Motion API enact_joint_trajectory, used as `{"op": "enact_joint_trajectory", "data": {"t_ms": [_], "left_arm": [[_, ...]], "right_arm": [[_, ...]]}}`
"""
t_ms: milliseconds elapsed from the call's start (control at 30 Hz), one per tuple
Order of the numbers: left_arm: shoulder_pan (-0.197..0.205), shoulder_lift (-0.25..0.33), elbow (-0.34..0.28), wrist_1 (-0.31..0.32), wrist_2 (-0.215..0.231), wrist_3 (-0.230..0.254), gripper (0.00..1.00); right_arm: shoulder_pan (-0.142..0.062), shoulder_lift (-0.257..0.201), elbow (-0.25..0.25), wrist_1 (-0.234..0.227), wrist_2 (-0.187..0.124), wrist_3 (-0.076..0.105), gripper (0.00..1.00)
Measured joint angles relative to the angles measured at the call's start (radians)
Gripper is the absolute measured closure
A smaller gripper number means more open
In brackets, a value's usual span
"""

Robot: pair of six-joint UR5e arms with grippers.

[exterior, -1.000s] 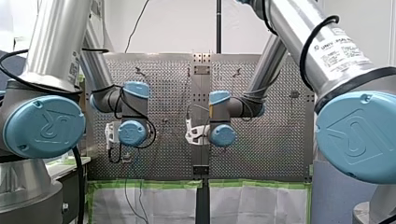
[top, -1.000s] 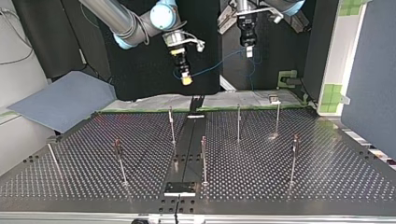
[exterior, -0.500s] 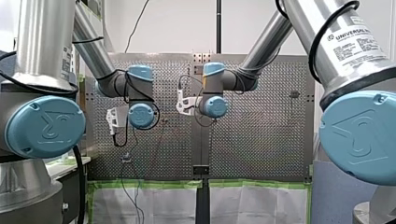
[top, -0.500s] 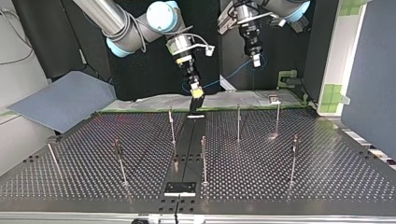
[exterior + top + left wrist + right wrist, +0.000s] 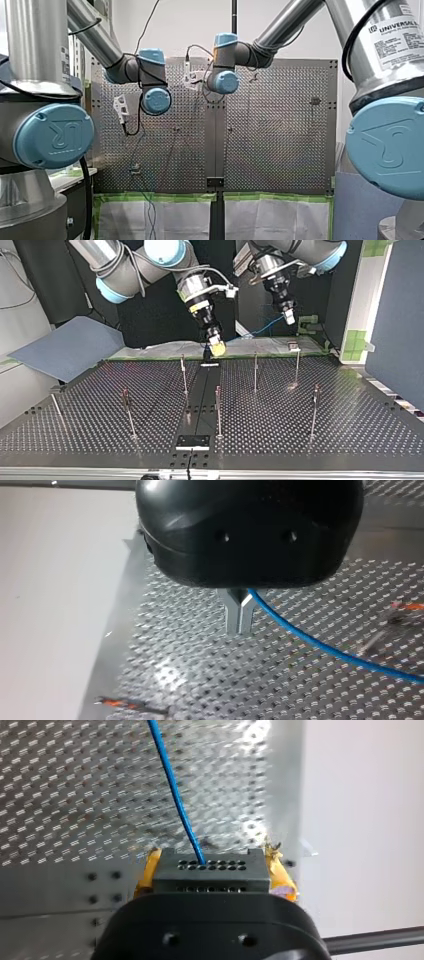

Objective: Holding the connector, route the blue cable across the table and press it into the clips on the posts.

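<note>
**Both grippers on the cable, held above the table's far edge**

In the top view the perforated table (image 5: 350,440) fills the near ground. Thin upright posts (image 5: 218,410) stand apart from one another across it.

Past the posts, over the table's far edge, my right gripper (image 5: 216,344) points steeply down, tipped a little toward the view's right. My right arm (image 5: 107,262) slopes in from the upper left. The right wrist view shows the gripper's yellow pads (image 5: 282,880) clamped on the connector (image 5: 207,870), a dark block with rows of small holes. The blue cable (image 5: 172,785) leaves the block's face and runs ahead over the plate.

Farther back, higher and to the view's right, my left gripper (image 5: 288,317) also tilts downward from a bent wrist. In the left wrist view its metal fingers (image 5: 232,617) are drawn together. The cable comes out at their base and trails off to one side. Between the two grippers the cable sags in the air, well apart from every post.

In the front view my left arm (image 5: 100,45) and my right arm both angle inward, with their wrists raised side by side, the right one higher.
</note>
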Motion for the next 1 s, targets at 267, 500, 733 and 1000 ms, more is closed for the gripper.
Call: {"op": "enact_joint_trajectory", "data": {"t_ms": [267, 500, 733, 1000], "left_arm": [[0.039, 0.043, 0.063, -0.063, 0.011, 0.01, 1.0], [0.092, 0.066, 0.124, -0.125, 0.061, 0.004, 1.0], [0.147, 0.076, 0.162, -0.168, 0.116, -0.001, 1.0], [0.223, 0.061, 0.192, -0.178, 0.196, -0.001, 1.0]], "right_arm": [[0.011, -0.055, -0.064, 0.067, -0.033, 0.01, 1.0], [0.009, -0.049, -0.112, 0.127, -0.043, 0.033, 1.0], [0.008, 0.001, -0.136, 0.187, -0.044, 0.036, 1.0], [0.01, 0.042, -0.203, 0.246, -0.048, 0.051, 1.0]]}}
